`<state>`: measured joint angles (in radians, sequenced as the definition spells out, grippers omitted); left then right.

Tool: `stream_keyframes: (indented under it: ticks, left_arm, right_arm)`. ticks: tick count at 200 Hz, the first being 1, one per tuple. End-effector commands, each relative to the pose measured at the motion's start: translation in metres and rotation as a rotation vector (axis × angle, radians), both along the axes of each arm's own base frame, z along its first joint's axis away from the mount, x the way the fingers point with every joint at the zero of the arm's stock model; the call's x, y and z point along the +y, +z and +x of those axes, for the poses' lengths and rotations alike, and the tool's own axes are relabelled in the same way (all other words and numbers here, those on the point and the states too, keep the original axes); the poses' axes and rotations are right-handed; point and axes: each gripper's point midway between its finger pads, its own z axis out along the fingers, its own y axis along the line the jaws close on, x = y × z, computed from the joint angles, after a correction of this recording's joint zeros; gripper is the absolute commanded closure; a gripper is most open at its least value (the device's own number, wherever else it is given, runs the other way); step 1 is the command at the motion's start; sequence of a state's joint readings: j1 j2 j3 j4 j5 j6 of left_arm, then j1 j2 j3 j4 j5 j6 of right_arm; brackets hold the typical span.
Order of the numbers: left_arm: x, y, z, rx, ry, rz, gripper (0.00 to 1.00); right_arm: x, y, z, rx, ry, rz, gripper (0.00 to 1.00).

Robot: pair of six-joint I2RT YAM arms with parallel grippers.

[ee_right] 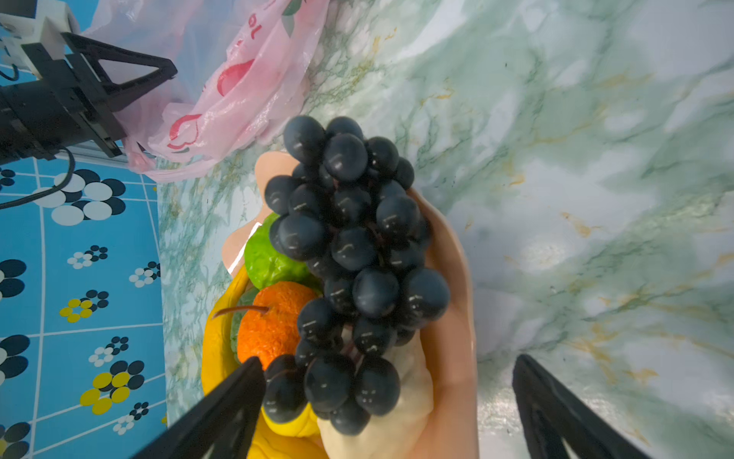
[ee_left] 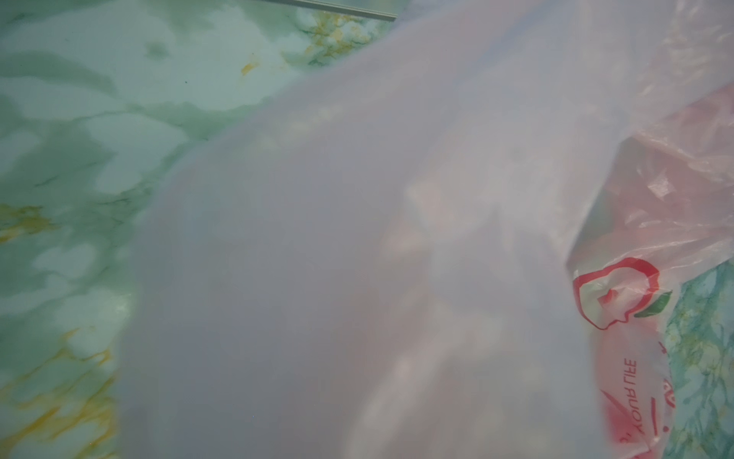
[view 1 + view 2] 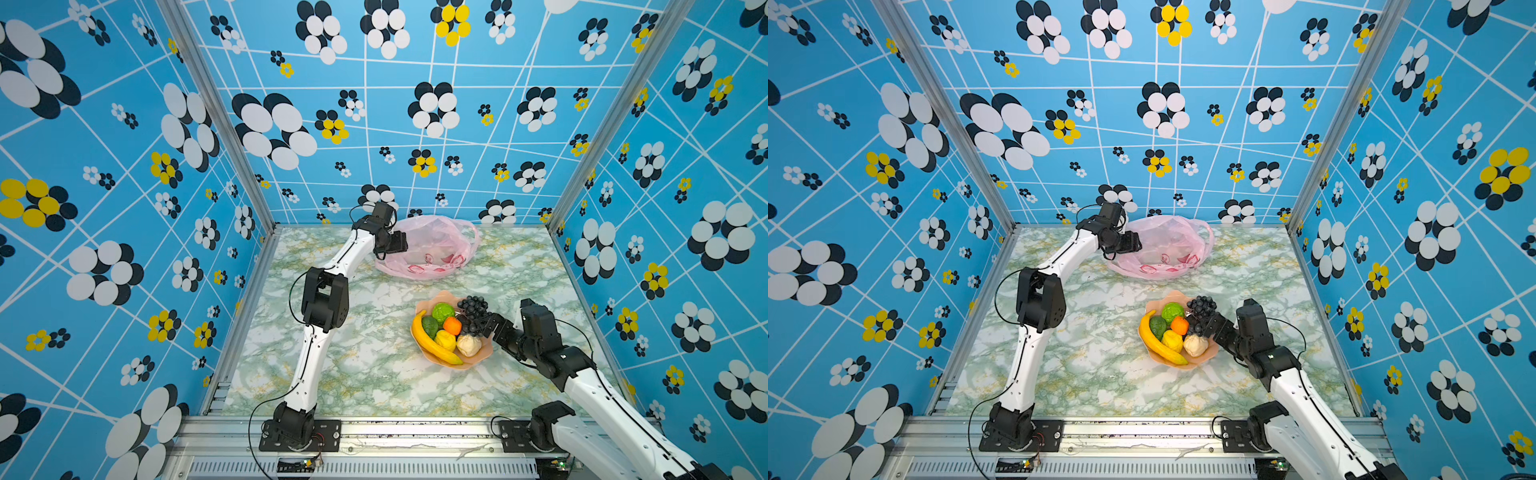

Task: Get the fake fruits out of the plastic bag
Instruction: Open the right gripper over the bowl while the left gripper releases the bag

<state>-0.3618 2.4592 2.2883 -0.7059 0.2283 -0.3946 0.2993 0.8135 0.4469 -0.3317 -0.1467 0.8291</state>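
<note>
The pink plastic bag (image 3: 432, 245) (image 3: 1167, 245) lies slumped at the back of the table, and no fruit shows through it. My left gripper (image 3: 395, 243) is at its left edge; bag film (image 2: 357, 238) covers the left wrist view. In the right wrist view one left finger (image 1: 131, 67) stands at the end of its rail, so the jaws are apart. The fake fruits lie in the peach dish (image 3: 440, 296): banana (image 3: 432, 345), two green fruits, orange (image 3: 452, 325), yellow, beige (image 3: 468, 345) and black grapes (image 1: 349, 238). My right gripper (image 1: 389, 405) (image 3: 482, 322) is open around the near end of the grapes.
The marble-patterned table (image 3: 365, 353) is walled by blue flower-patterned panels on three sides, with metal posts at the back corners. The dish sits right of centre, in front of the bag. Both arm bases are bolted to the rail along the front edge.
</note>
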Motion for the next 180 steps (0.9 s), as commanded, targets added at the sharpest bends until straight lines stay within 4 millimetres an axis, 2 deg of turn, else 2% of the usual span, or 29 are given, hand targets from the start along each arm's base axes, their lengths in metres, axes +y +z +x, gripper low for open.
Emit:
stream_keyframes:
  ticks: [1, 9, 12, 17, 36, 81, 128, 180]
  left_arm:
    - [0.010, 0.027, -0.015, 0.006, 0.009, 0.036, 0.17]
    - [0.012, 0.032, -0.020, 0.008, 0.012, 0.037, 0.14]
    - [0.012, 0.033, -0.021, 0.008, 0.013, 0.037, 0.08]
    - [0.014, 0.038, -0.023, 0.004, 0.019, 0.036, 0.05]
    - [0.018, 0.050, -0.033, -0.007, 0.031, 0.019, 0.02]
    - [0.030, 0.063, -0.047, -0.033, 0.055, 0.012, 0.01]
    - [0.046, 0.060, -0.053, -0.035, 0.089, 0.018, 0.01]
    - [0.069, 0.058, -0.059, -0.040, 0.140, 0.007, 0.01]
  right_arm:
    - [0.005, -0.007, -0.004, 0.015, -0.006, 0.030, 0.01]
    - [0.007, -0.010, -0.003, 0.018, 0.001, 0.041, 0.01]
    - [0.009, -0.010, -0.003, 0.018, 0.005, 0.048, 0.01]
    - [0.011, -0.011, -0.002, 0.018, 0.009, 0.060, 0.01]
    - [0.023, -0.011, -0.001, 0.002, 0.039, 0.092, 0.01]
    - [0.036, -0.013, -0.001, -0.010, 0.071, 0.122, 0.01]
    - [0.045, -0.014, 0.001, -0.016, 0.094, 0.138, 0.01]
    - [0.065, -0.012, 0.008, -0.026, 0.144, 0.151, 0.01]
